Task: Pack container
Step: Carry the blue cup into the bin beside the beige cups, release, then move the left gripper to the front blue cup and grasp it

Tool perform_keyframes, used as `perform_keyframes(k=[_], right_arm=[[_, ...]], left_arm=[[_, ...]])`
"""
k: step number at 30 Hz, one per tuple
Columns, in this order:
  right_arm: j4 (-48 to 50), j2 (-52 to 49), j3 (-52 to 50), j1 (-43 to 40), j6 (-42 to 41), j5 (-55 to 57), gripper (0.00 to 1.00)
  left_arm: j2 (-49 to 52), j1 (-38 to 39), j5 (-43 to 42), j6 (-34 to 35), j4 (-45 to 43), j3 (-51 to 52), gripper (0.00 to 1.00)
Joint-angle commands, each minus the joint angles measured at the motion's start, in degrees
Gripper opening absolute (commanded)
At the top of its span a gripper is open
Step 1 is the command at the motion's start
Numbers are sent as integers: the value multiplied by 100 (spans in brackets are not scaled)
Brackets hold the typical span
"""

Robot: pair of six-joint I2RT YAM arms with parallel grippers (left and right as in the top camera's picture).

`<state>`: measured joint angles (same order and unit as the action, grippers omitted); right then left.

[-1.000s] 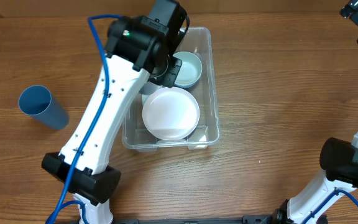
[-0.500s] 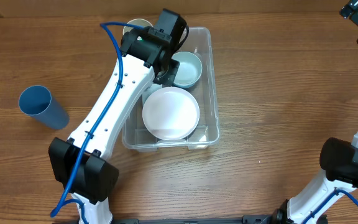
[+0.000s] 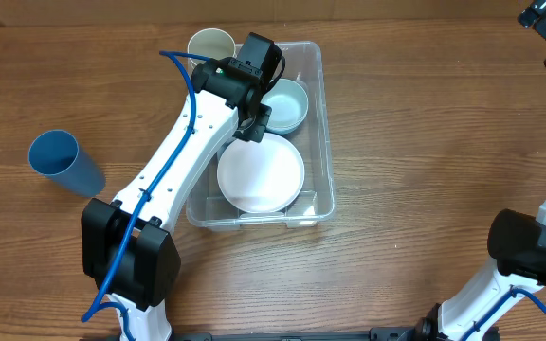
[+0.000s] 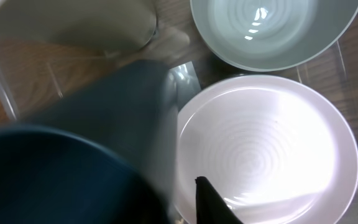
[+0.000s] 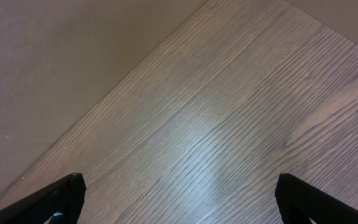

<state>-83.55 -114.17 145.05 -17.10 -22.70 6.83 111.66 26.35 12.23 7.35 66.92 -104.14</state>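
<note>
The clear container (image 3: 318,189) holds a white bowl (image 3: 261,174) at the front and a pale green bowl (image 3: 289,104) behind it. My left gripper (image 3: 256,121) hangs over the container's left side. Its wrist view is half filled by a dark blue-grey cup (image 4: 73,155), blurred and very close, standing in the container beside the white bowl (image 4: 272,143). Only one finger (image 4: 209,200) shows, over that bowl's rim; the cup hides the other. My right gripper (image 5: 179,186) is open over bare table, far from the container.
A cream cup (image 3: 210,44) stands in the container's back left corner. A blue cup (image 3: 64,163) stands on the table at the far left. The right arm's base (image 3: 529,248) is at the front right.
The left arm has swung and drawn its gripper a little toward the front of the container, uncovering the cream cup behind it. The right arm has not moved.
</note>
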Motion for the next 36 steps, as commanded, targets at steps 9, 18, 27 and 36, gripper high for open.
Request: perform_keyframes(k=[9, 18, 27, 36], right_arm=[[26, 15, 52, 26, -48, 46, 100], [26, 15, 52, 26, -48, 46, 100], [26, 15, 52, 26, -48, 46, 100], [26, 15, 52, 26, -48, 46, 100]], left_arm=[[-59, -50, 92, 37, -31, -404, 57], [-94, -50, 208, 39, 1351, -3167, 63], [-164, -1040, 778, 1008, 2988, -3755, 65], [-162, -3827, -890, 717, 2990, -3274, 62]])
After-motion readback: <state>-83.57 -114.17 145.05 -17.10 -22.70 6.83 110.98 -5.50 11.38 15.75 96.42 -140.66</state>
